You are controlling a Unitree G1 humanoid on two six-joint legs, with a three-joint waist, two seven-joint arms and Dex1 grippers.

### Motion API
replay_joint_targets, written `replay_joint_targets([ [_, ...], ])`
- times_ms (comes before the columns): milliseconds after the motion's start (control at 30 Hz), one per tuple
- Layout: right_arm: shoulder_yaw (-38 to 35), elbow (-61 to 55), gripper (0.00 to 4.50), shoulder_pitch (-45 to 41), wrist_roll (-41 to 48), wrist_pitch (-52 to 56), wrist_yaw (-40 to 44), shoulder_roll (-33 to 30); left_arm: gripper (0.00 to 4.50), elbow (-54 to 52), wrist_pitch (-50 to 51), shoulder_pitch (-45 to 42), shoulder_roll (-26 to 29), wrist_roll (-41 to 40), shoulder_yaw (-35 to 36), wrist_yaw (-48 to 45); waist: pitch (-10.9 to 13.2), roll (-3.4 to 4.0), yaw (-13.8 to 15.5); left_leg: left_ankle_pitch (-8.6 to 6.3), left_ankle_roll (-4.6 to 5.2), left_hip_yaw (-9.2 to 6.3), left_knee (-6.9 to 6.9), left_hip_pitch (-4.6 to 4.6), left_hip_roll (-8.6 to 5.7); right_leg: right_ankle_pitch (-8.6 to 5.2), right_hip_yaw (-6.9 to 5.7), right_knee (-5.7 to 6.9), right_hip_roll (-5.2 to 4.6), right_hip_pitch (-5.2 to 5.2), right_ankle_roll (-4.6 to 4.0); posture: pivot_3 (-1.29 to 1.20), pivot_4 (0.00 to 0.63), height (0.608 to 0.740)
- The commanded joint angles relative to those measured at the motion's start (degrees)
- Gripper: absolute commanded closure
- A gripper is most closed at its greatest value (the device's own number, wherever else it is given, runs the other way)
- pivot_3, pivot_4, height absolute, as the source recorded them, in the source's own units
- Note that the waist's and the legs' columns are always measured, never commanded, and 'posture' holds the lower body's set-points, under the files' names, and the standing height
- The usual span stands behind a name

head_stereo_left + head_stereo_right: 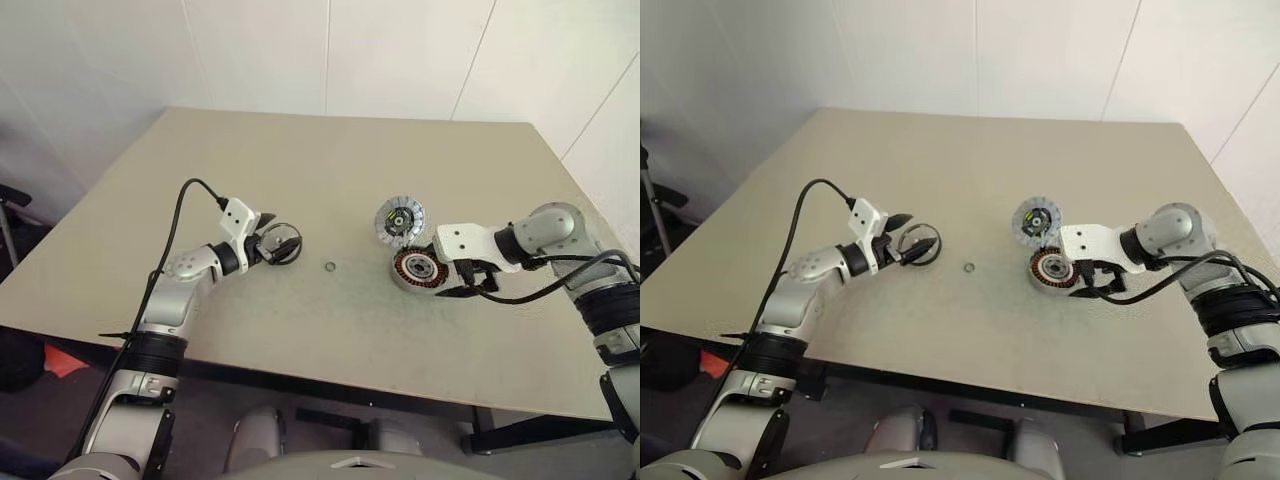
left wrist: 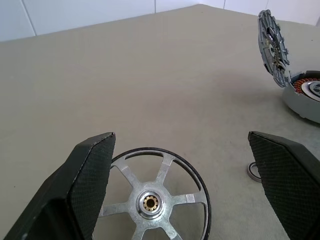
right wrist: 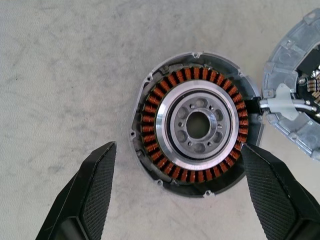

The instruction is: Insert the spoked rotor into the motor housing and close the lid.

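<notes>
Left gripper (image 1: pixel 283 243) fingers spread wide, straddling the spoked rotor (image 2: pixel 155 197), nothing clamped yet. Rotor stands on edge on the worktop (image 1: pixel 330 160), spokes facing the gripper, brass-coloured bore visible in the hub.

Right gripper (image 3: pixel 175 200) also wide open, angled down over the motor housing (image 3: pixel 196 125), gripping nothing. One pad looks close to or at the housing rim; can't tell contact. Housing is open, copper windings ring a silver centre hub. Lid (image 1: pixel 399 220) is propped on edge just behind the housing, touching or joined by a short cable. Small loose ring (image 1: pixel 329 267) lies between rotor and housing, ignore it.

My read: step in hand is the rotor pickup.
- Close left fingers across the dark rim on a diameter, pads square to the edge, so it doesn't squirt out.
- Thin, shiny part standing on edge: get the fingers low, otherwise they skate over the rim.
- Lift level, carry clear of the loose ring.
- Right fingers should pinch the housing wall to stop it sliding during insertion.
- Line up bore with housing centre before lowering; don't tilt.
- Watch the lid; a bump may drop it early.
</notes>
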Motion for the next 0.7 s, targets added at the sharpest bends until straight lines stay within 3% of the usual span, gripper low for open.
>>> replay_joint_targets([
  [33,-1.58,-2.65,0.03,1.52,0.85,0.24,-0.04,-0.99,0.0,-1.08,-0.79,-0.97,0.34,-0.18,0.6,-0.23,0.0,0.0,-0.02,0.0,0.0,0.0,0.0,0.0,0.0,0.0,0.0,-0.01,0.0,0.0,0.0,0.0,0.0,0.74],
  [267,-0.06,-6.1,0.03,5.58,0.3,1.72,-0.99,1.16,0.0,-0.23,-1.13,-1.75,0.35,-0.03,0.69,-0.44,-0.01,-0.02,-0.3,0.0,-0.01,0.0,0.01,0.04,0.0,0.0,0.0,0.0,0.0,0.01,0.0,0.0,0.0,0.74],
  [700,0.01,-5.36,0.03,-0.88,-1.7,3.63,-1.77,4.76,0.0,-2.01,-0.92,-0.57,0.33,-0.04,0.65,-0.09,-0.05,-0.11,-1.66,0.12,-0.17,0.03,0.01,0.32,0.06,0.01,0.05,-0.06,0.05,0.13,-0.01,0.0,0.0,0.74],
])
